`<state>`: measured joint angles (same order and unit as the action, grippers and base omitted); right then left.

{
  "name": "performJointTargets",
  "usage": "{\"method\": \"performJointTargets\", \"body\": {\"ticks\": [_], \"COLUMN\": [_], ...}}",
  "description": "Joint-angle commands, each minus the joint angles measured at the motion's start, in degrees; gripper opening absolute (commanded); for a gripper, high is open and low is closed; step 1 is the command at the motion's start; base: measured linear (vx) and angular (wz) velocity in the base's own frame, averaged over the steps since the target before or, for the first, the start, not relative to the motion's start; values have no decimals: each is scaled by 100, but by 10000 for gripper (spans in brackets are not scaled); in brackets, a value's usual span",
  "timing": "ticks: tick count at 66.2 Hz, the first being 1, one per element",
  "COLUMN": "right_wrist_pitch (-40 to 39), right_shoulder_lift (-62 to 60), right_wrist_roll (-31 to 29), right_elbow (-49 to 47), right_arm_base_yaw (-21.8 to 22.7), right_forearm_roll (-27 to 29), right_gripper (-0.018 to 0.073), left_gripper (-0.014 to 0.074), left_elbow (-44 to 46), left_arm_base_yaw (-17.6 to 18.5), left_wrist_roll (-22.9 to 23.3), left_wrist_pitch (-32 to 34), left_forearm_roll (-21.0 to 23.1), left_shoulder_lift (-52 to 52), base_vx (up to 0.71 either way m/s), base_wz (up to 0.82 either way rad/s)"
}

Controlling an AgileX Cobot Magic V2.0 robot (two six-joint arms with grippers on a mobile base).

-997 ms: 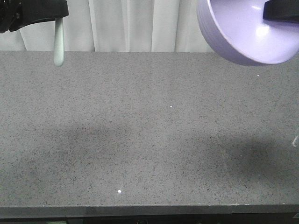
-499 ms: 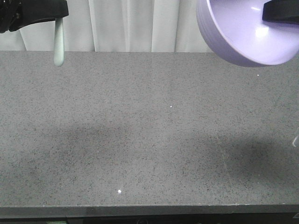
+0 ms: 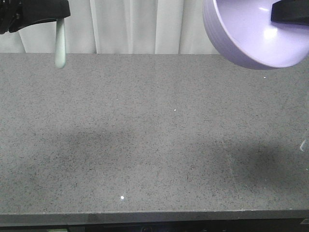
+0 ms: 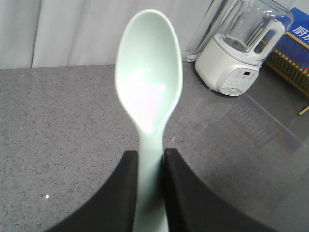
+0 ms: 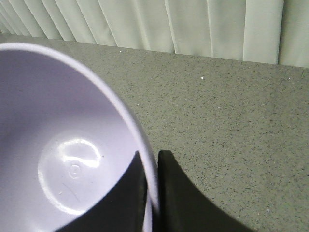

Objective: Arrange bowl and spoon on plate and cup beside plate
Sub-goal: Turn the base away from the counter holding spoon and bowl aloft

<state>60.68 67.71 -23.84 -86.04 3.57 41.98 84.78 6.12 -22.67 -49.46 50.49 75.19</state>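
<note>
Mint spoon (image 4: 149,87) clamped by the handle in left gripper (image 4: 151,162) — held above grey counter (image 3: 154,135). Purple bowl (image 5: 53,135) pinched at its rim by right gripper (image 5: 152,166) — tilted, also off the counter.

The bowl (image 3: 246,34) is running off the top and right edges in the front view, and off the left and bottom in the right wrist view. The spoon (image 4: 149,87) handle is sitting partly hidden between the fingers of the left gripper (image 4: 151,154). The blue box (image 4: 298,41) lettering is getting cropped at right.

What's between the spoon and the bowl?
Nothing: the front view shows only bare grey countertop and white curtain between the mint-green plastic spoon and round lavender plastic bowl.
</note>
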Motion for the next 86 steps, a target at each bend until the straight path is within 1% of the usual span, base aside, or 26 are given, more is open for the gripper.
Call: {"method": "performJointTargets", "body": {"ticks": [1,28,86], "right_wrist_pitch": [-311,-311,-286], "right_shoulder_lift": [-111,-111,-111], "right_wrist_roll": [-22,-22,-22], "right_elbow": [-166,-166,-166], "right_arm_base_yaw": [19,19,19], "right_forearm_roll": [281,281,281], "right_gripper": [-11,-11,-11], "left_gripper": [-7,-7,-7], "left_elbow": [141,141,141], "left_arm_base_yaw": [-14,-14,-14], "left_wrist_roll": [-14,-14,-14], "left_wrist_pitch": [215,215,215], "left_forearm_roll": [323,323,323], "left_shoulder_lift": [-158,-158,-158], "base_vx": [-1,-2,-4], "base_wz": [-5,-14,-33]}}
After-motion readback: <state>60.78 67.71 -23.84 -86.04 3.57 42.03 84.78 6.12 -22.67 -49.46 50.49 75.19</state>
